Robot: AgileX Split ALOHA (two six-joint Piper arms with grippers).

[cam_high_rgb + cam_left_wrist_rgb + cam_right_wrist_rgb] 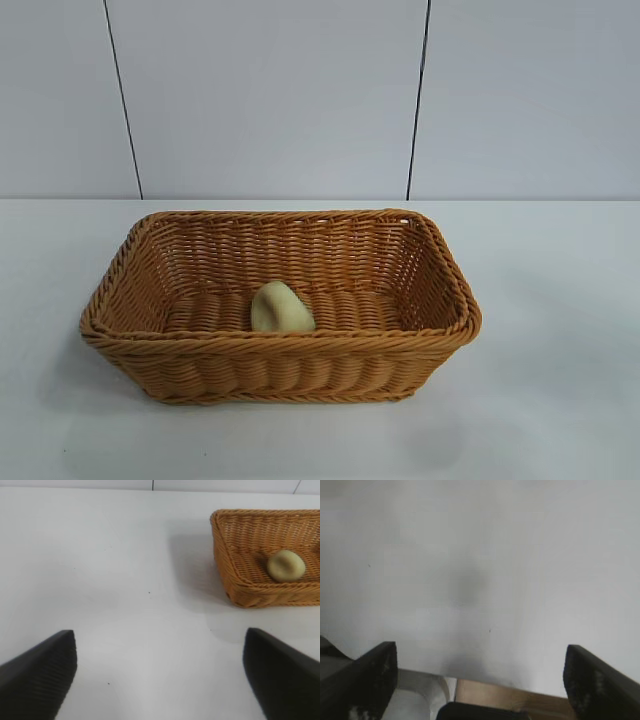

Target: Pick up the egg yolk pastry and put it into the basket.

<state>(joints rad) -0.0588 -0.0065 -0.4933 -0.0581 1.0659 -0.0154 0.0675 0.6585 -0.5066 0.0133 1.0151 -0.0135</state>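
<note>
The pale yellow-cream rounded egg yolk pastry [281, 308] is shown lying inside the orange-brown woven wicker basket [300, 362], against its near wall. Bare white tabletop [560, 330] surrounds the braided rim. The left tool [160, 675] and right tool [480, 675] are spread wide, nothing held, over open tabletop.

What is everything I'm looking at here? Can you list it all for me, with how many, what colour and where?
basket: one, orange-brown wicker, standing in the middle of the table.
egg yolk pastry: one, pale yellow-cream, lying on the basket's floor near its front wall.
table: one, white, under the basket.
wall: pale grey panels with two dark seams, behind the table.
left gripper: one, black fingers spread wide, empty, over bare table beside the basket.
right gripper: one, black fingers spread wide, empty, over bare table near its edge.
</note>
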